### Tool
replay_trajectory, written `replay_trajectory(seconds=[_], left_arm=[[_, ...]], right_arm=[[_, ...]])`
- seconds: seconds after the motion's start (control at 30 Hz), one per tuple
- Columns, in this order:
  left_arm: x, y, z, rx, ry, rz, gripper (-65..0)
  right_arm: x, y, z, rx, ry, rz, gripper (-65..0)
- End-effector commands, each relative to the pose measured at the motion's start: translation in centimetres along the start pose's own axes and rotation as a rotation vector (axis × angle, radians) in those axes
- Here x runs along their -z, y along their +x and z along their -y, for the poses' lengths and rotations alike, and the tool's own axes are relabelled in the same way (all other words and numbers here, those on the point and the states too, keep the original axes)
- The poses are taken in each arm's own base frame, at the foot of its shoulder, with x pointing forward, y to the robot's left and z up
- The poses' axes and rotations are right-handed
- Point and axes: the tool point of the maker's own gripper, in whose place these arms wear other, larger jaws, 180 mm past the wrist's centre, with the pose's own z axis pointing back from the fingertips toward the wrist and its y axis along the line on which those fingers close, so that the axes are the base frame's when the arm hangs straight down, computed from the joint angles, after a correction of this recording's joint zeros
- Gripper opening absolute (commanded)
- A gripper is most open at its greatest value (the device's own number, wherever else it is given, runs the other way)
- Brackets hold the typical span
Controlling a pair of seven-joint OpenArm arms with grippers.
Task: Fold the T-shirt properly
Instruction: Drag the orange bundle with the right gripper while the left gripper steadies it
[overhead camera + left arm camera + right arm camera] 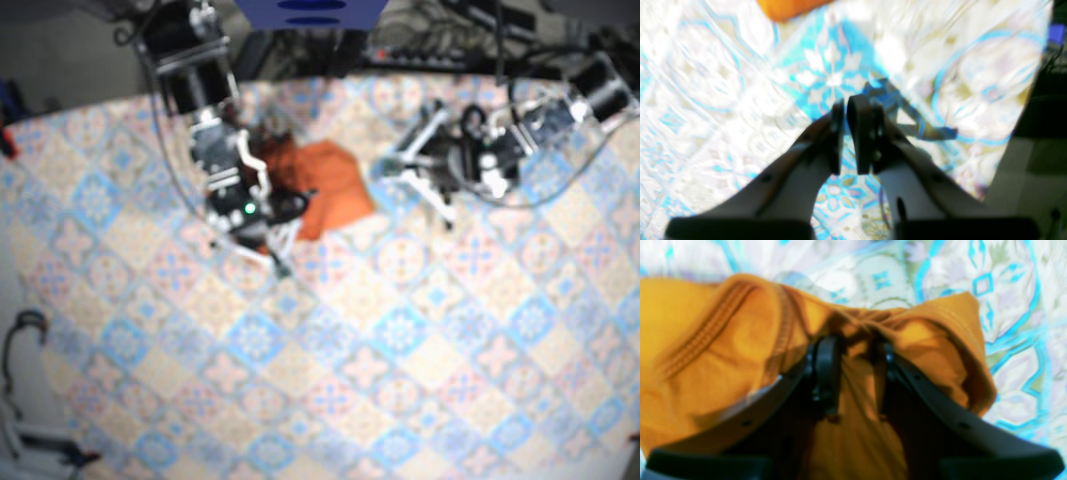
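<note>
The right gripper [855,345] is part open around a bunched fold of the orange T-shirt [723,350]. The left gripper [844,105], pressed almost together and empty, hovers over the patterned tablecloth [706,83], well apart from the shirt.

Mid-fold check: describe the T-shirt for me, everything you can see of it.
The T-shirt is orange, soft knit cloth; a stitched hem band shows in the right wrist view. It lies bunched in a heap on the patterned tablecloth, toward the base view's top. The right gripper straddles a gathered fold, with cloth draping around it. The left gripper is apart from it.
</note>
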Motion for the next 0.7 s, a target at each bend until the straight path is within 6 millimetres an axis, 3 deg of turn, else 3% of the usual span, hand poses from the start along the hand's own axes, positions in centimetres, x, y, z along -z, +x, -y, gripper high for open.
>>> replay_trajectory(seconds=[0.0,0.2,0.3,0.67], left_arm=[[-0.9,0.5,-1.4,0.006,0.045,0.014,-57.6],[-1.0,0.7,-1.6,0.006,0.051,0.021,-57.6],[-1.0,0.7,-1.6,0.005,0.051,0.022,-57.6],[-1.0,0.7,-1.6,0.003,0.055,0.024,-57.6]], right_arm=[[0.2,-0.8,1.5,0.037,-0.047,-0.034,-47.6],[0.7,-2.3,4.2,0.161,-0.073,-0.039,-47.6],[0.9,-4.2,6.1,0.265,-0.089,-0.069,-47.6],[0.8,-7.9,8.0,0.651,-0.139,-0.097,-47.6]])
